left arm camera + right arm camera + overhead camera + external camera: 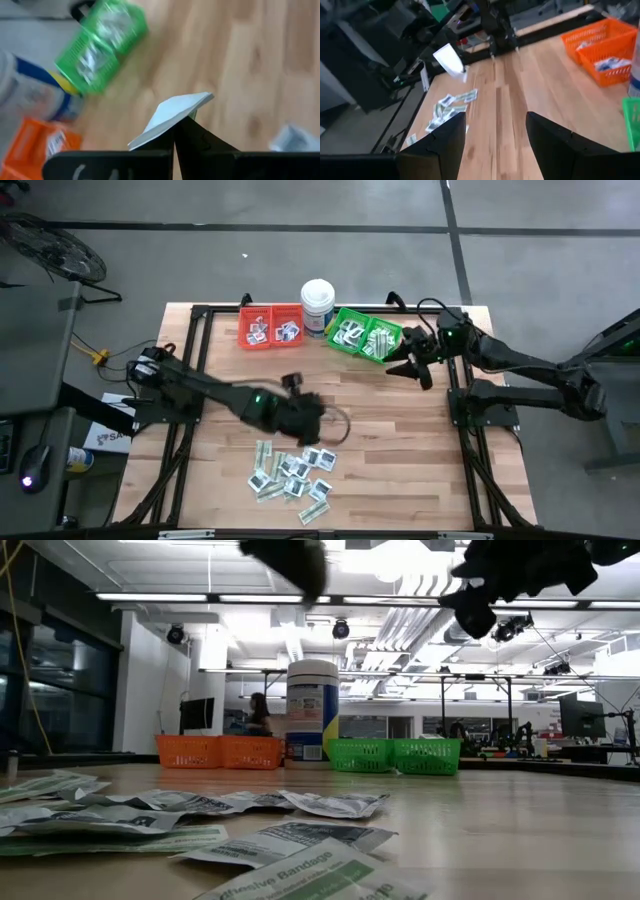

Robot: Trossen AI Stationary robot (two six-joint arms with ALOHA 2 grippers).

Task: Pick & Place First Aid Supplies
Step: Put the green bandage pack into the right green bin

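Observation:
A heap of small flat packets [290, 478] lies on the near part of the wooden table; it also shows in the low view [200, 810] and the right wrist view [447, 107]. My left gripper [312, 412] is above the table's middle, just beyond the heap, shut on one white packet [172, 111]. That packet also shows in the right wrist view [449, 60]. My right gripper [405, 368] is open and empty, raised beside the green bin [365, 338]. Packets lie in the green bin and in the orange bin [270, 328]. My left gripper [179, 122] pinches the white packet between its two fingers at one edge [169, 126]. Most of the packet sticks out past the fingertips. It is lifted clear of the table, and in the right wrist view it hangs tilted below the gripper.
A tall white tub [318, 305] stands between the orange and green bins at the far edge. Black frame rails [195, 380] run along the table's left and right sides. Bare wood [400, 450] lies between the heap and the bins and to the heap's right.

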